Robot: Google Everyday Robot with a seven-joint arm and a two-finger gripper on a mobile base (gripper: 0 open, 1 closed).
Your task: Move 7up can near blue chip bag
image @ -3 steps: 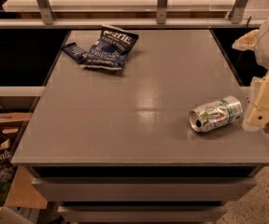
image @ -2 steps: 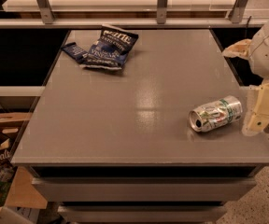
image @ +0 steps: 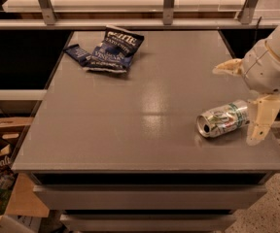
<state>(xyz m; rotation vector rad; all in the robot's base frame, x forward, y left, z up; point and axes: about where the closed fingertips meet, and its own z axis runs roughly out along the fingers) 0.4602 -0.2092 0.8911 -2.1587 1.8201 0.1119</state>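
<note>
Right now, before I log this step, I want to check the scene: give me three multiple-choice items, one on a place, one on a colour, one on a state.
1. Where on the grey table is the 7up can?
A. near right part
B. far left corner
C. dead centre

2. What colour is the chip bag?
A. red
B. dark blue
C. yellow

3. How does the 7up can sit?
A. upright
B. on its side
C. stacked on the chip bag

Answers:
1 A: it lies close to the near right corner, with the gripper at its right end.
2 B: the foil is navy with white lettering.
3 B: its round silver top faces left, not up.
</note>
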